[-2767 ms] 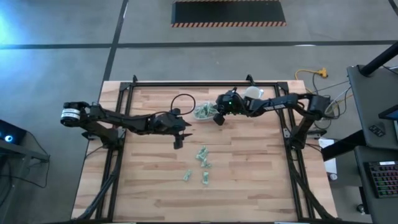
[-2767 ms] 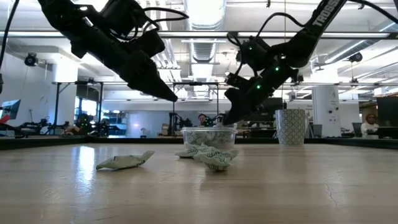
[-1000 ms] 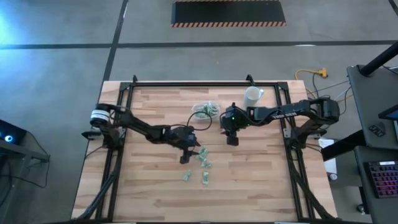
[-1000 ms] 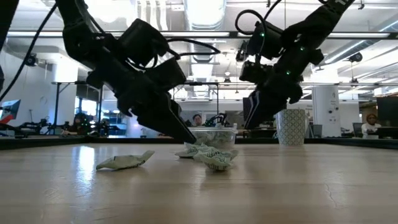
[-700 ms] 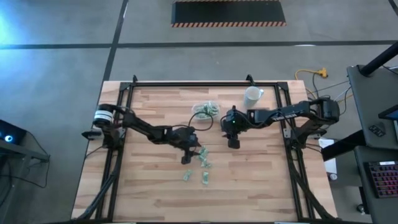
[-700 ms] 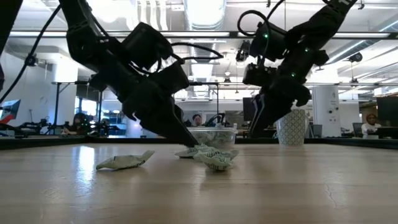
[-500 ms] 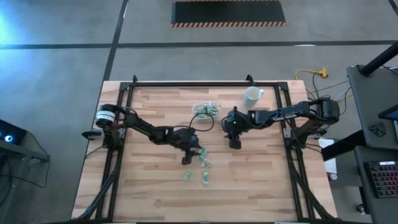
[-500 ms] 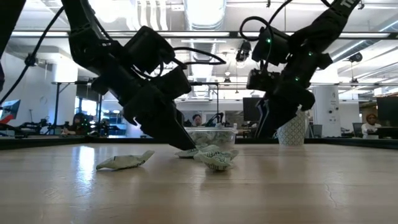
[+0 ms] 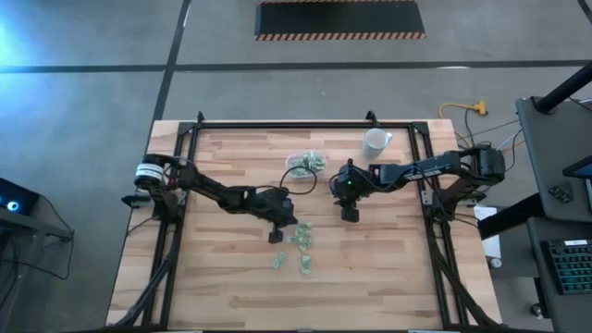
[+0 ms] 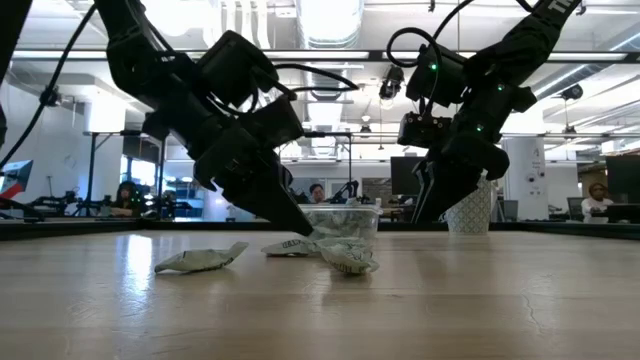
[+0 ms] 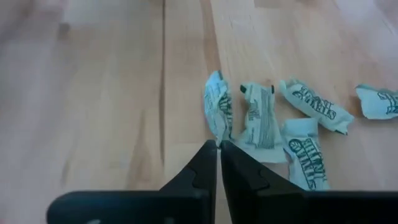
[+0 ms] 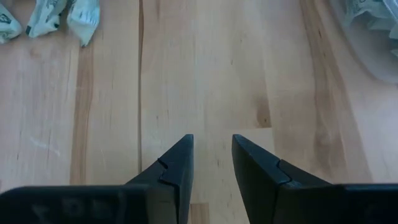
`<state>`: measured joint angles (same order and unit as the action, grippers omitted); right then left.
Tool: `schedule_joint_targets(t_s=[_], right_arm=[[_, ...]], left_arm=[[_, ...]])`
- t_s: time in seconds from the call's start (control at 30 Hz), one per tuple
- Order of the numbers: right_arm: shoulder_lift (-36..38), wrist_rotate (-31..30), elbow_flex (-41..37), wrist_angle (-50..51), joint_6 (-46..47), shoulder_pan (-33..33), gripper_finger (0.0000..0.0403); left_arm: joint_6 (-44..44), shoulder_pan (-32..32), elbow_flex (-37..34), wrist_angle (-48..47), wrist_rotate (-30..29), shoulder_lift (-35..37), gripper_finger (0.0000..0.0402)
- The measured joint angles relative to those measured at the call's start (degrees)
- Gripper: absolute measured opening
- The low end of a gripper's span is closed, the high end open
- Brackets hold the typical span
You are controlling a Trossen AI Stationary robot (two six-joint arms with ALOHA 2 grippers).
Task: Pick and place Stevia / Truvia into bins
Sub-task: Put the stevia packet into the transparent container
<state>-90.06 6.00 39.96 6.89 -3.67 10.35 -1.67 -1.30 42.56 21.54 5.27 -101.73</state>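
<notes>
wooden planks are making up the desk [image 9: 222, 268], which is sitting on a grey concrete floor with the loose stevia packets [image 9: 300, 248] lying near its middle. beyond them the clear bin [image 9: 305, 165] is already holding a small heap of packets, so part of the job looks done, while several are waiting outside it on the wood. the left gripper [image 11: 219, 148] is sitting down at the near edge of that cluster with its fingers pressed together, and the tips are meeting right at the end of one packet [image 11: 217, 112]; whether they are truly pinching its edge or only touching it is hard to tell. the right gripper [image 12: 211, 144] is hanging low over bare wood between the bin and the cluster, its fingers spread and holding nothing. a white cup [image 9: 375, 142] is standing off to the bin's side.
</notes>
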Motion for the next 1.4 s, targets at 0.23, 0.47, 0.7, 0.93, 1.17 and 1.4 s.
schedule_joint_targets(t_s=[0.23,0.47,0.7,0.93,1.17,1.4], right_arm=[[0.0,0.0,-0.01,-0.63,-0.41,0.0,0.0091],[0.0,0.0,-0.01,-1.34,-0.54,0.0,0.0082],[0.0,0.0,-0.01,-1.63,0.09,0.0,0.0084],[0.0,0.02,-0.01,-1.74,0.46,0.0,0.0078],[0.0,0.19,-0.01,-2.91,0.71,-0.07,0.0077],[0.0,0.46,-0.01,-3.0,0.71,-0.37,0.0081]], left_arm=[[1.2,0.06,-0.05,-0.09,-2.62,2.41,0.0001],[1.18,0.04,-0.16,-0.07,-2.64,2.62,0.0005],[0.21,0.11,-0.19,-0.04,-2.64,2.56,0.0065],[-4.91,0.17,-0.12,0.84,-2.62,2.0,0.0174],[-8.92,0.17,0.68,1.42,-2.96,-0.9,0.0212],[-10.12,0.17,0.88,4.09,-4.23,-2.9,0.0204]])
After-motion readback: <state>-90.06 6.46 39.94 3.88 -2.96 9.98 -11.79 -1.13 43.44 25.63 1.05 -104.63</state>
